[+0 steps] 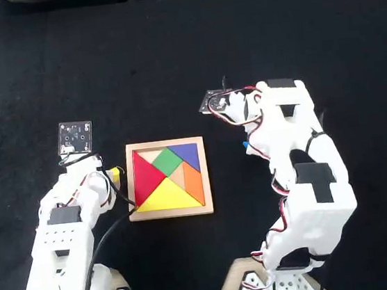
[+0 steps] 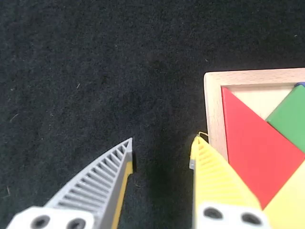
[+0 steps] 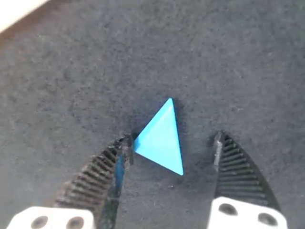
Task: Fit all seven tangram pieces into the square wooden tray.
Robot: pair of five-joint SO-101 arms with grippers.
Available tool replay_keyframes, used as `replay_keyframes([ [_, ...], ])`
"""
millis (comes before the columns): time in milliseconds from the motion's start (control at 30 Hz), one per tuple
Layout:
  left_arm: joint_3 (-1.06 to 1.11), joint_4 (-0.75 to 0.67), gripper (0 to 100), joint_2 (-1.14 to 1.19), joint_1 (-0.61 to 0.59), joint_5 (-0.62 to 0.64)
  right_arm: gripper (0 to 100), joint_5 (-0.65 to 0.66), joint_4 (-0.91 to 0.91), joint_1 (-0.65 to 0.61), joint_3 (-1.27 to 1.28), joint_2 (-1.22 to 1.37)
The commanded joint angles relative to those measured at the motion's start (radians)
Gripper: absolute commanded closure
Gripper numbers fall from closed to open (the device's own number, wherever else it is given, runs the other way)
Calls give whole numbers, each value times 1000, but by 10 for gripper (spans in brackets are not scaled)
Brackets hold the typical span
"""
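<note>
Left arm (image 1: 66,222): stretches forward from the near edge, its wrist tipped down at the black surface (image 1: 170,63) just left of the tray.
Left gripper (image 2: 164,143): spread and holding nothing, its yellow finger (image 2: 214,176) right beside the tray's left rim, its grey finger over bare cloth.
Square wooden tray (image 1: 172,213): lies flat between the two arms.
Pieces in tray: red triangle (image 1: 145,178) on the left, yellow triangle (image 1: 166,197) along the near side, green square (image 1: 168,162) in the middle, purple piece (image 1: 188,155) at the far right corner, orange piece (image 1: 193,182) at the right.
Blue triangle (image 3: 159,140): flat on the cloth right of the tray, one corner at a fingertip.
Right gripper (image 3: 172,143): spread wide, straddling the blue triangle without pinching it.
Right arm (image 1: 302,174): folded high, its wrist pointing down.
</note>
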Motion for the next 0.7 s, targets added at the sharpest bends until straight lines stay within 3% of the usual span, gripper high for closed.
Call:
replay_keyframes([
  [0,-8,-14,798,3,10,0,727,63,-20,-12,-2,1],
  [433,-5,-14,798,3,10,0,738,77,8,-14,-47,68],
  [667,-5,-14,798,3,10,0,945,77,6,-20,-47,68],
])
